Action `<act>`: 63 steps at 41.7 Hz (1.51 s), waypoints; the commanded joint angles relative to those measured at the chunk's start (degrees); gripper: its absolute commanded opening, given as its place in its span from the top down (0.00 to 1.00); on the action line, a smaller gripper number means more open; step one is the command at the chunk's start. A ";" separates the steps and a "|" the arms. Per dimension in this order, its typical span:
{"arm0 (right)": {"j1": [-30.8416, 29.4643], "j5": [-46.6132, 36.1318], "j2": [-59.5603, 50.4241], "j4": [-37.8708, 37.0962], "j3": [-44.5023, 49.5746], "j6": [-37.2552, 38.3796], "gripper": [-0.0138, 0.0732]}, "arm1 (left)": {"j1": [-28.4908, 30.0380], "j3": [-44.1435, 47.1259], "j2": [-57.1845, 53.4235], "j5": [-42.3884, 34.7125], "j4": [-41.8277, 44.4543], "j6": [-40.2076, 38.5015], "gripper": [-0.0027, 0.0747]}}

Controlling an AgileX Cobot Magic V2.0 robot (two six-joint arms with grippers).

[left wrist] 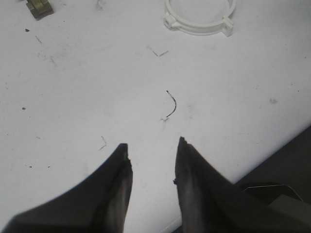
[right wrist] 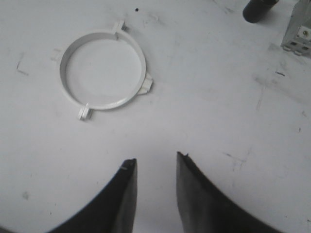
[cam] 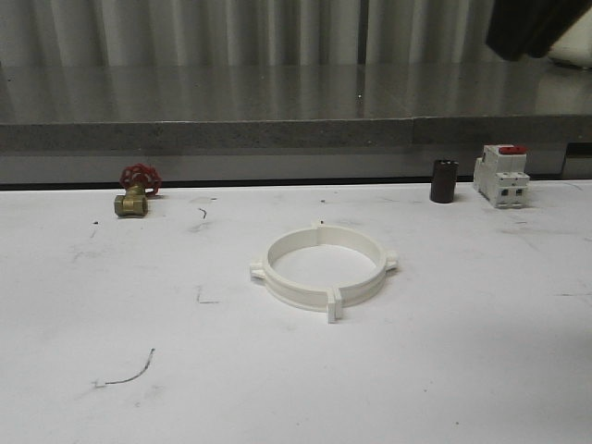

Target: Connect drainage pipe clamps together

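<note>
The drainage pipe clamps (cam: 324, 268) lie on the white table as one closed white ring with small outer tabs, near the table's middle. The two halves meet at a seam with flat ends at the ring's front. The same ring appears in the right wrist view (right wrist: 103, 70) and, partly cut off, in the left wrist view (left wrist: 200, 18). My left gripper (left wrist: 153, 145) hovers open over bare table, well short of the ring, with nothing between its fingers. My right gripper (right wrist: 156, 159) is also open and empty, a short way back from the ring.
A brass valve with a red handwheel (cam: 136, 191) sits at the back left. A dark cylinder (cam: 444, 180) and a white breaker with a red top (cam: 501, 175) stand at the back right. A grey ledge (cam: 277, 134) runs behind the table. The table's near edge (left wrist: 272, 155) is close to the left gripper.
</note>
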 commanded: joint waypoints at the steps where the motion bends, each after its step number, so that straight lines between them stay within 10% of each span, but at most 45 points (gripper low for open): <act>1: -0.41 -2.22 -7.23 0.55 3.19 -1.72 0.56 | 0.13 -1.48 -0.20 -3.77 -0.57 0.02 0.68; 32: -0.41 -8.60 -38.90 2.85 28.88 -1.72 0.58 | 0.13 -1.48 -0.20 -3.77 -0.57 0.02 0.68; 41: -0.41 -8.80 -40.24 2.85 29.74 -1.72 0.86 | 0.13 -1.48 -0.20 -3.77 -0.66 0.02 0.69; 52: -0.41 -8.52 -40.24 2.60 29.87 -1.72 0.98 | 0.13 -1.48 -0.20 -3.77 -0.66 0.02 0.99; 63: -0.41 -8.47 -40.24 2.66 29.87 -1.72 0.98 | 0.13 -1.48 -0.20 -3.77 -0.66 0.02 0.99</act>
